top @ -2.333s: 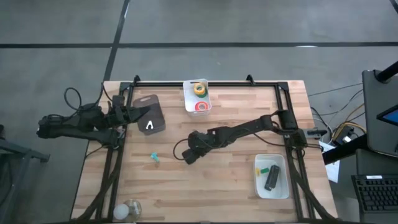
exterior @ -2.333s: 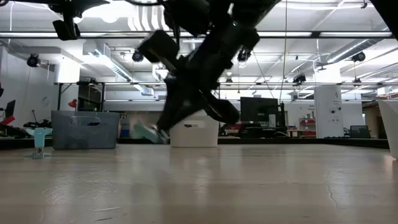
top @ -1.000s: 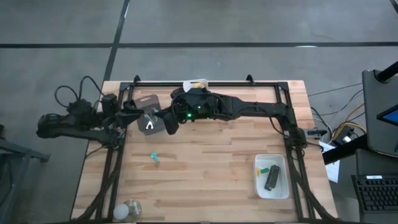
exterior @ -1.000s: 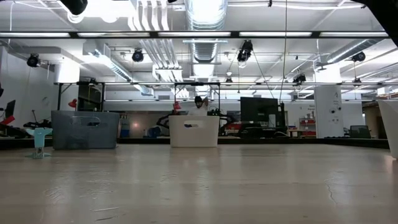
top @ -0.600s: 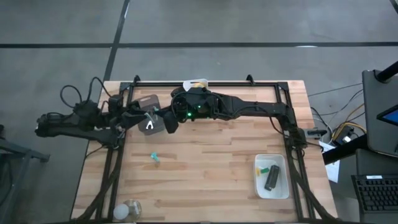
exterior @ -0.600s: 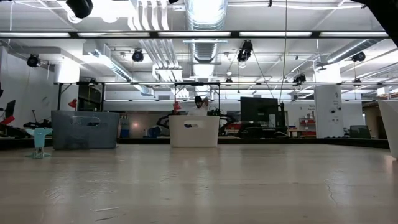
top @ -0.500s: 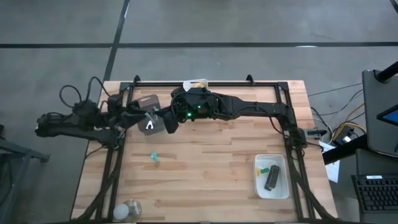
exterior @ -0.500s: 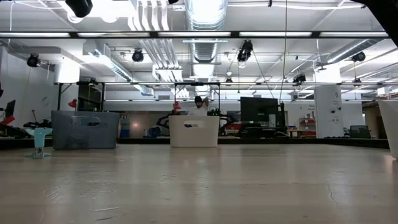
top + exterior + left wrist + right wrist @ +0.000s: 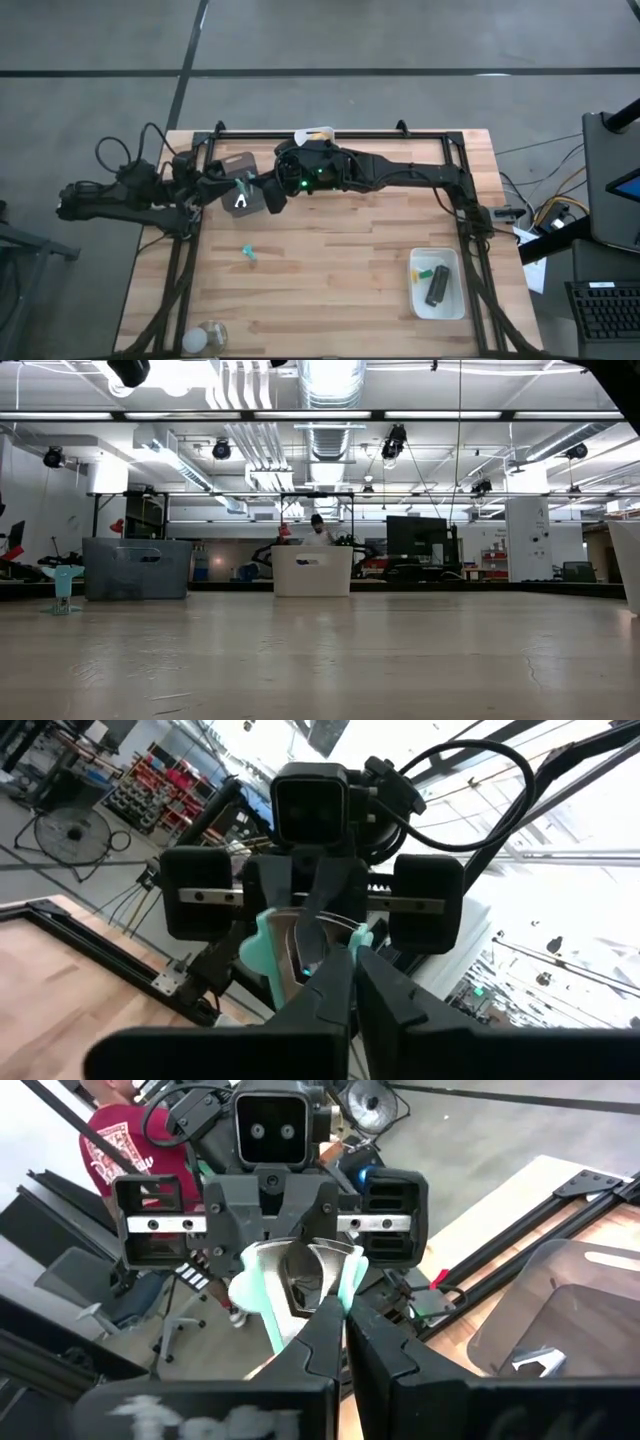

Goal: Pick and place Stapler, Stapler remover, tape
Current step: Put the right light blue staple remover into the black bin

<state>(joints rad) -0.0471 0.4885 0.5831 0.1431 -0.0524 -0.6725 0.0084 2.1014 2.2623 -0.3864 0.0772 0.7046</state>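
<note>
A teal stapler remover [image 9: 258, 1292] with metal claws hangs above the grey tray [image 9: 236, 164] at the table's far left. My right gripper [image 9: 345, 1325] and my left gripper [image 9: 345, 975] face each other and are both shut on it [image 9: 243, 183]. The black stapler [image 9: 437, 287] lies in the white tray [image 9: 452, 305] at the near right, beside a small green-and-yellow piece [image 9: 424, 272]. A second teal remover [image 9: 248, 254] lies on the bare wood. My right arm hides the tape. My left gripper pinches the remover's end [image 9: 322, 952] that faces the table's left, between its two fingers. The fingers come in about level from the table's left. The remover is lifted clear, over the grey tray. My right gripper pinches the remover's opposite end [image 9: 335, 1295] between its two fingers, by the teal handle and the metal claws. Its fingers come in about level from the table's right. The remover spans between the two grippers, clear of the tray.
A pale remover [image 9: 241, 203] lies in the grey tray under the grippers. A white bin [image 9: 318, 131] stands at the far edge, mostly under my right arm. A clear round thing [image 9: 206, 337] sits at the near left corner. Black frame rails [image 9: 180, 270] run along both sides.
My left gripper has edged toward the table's right edge, up to the remover that my right gripper holds still above the grey tray. The remover has stayed where it was.
</note>
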